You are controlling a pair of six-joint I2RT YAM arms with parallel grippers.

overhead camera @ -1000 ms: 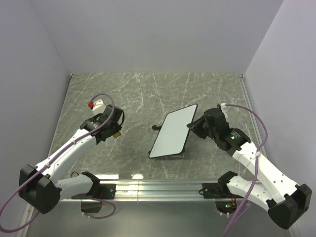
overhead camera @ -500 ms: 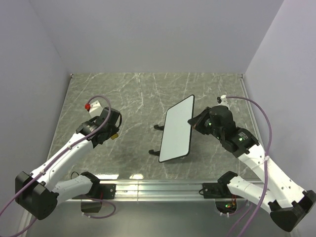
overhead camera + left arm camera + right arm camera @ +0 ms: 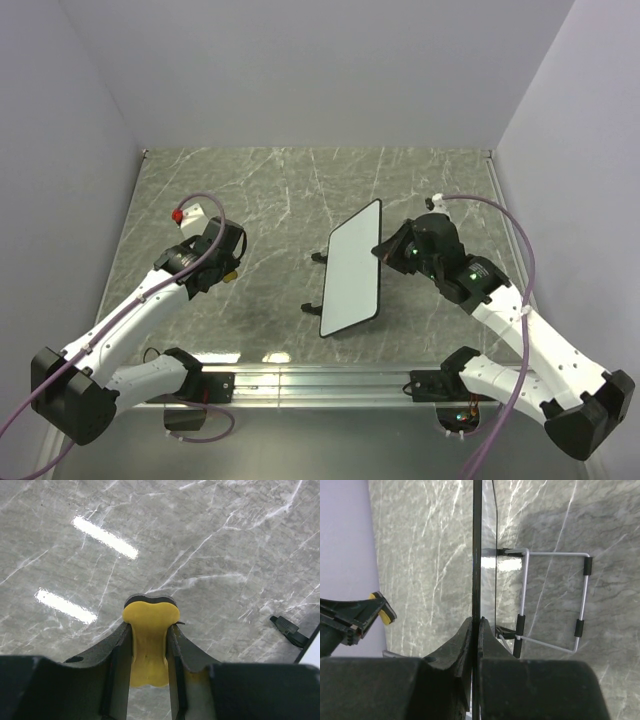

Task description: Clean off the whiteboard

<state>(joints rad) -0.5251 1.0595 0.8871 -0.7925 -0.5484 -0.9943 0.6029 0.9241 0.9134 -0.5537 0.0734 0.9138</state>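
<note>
Now the whiteboard (image 3: 352, 268) stands steeper

Since a second ago we have swung it more upright over mid-worktop (image 3: 250, 190). Our right fingers (image 3: 462, 640) pinch its edge, and our left fingers (image 3: 117, 650) clamp the yellow eraser (image 3: 149, 640). The surface is grey marble and the walls (image 3: 300, 70) are pale lilac.

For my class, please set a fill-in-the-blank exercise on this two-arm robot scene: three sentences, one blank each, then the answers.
1. The left claw is shut on a small bone-shaped eraser whose colour is ____.
2. The right claw is shut on the edge of a flat white rectangular whiteboard whose thin frame is ____.
3. The grey table is veined like ____.
Missing words: yellow; black; marble.
</note>
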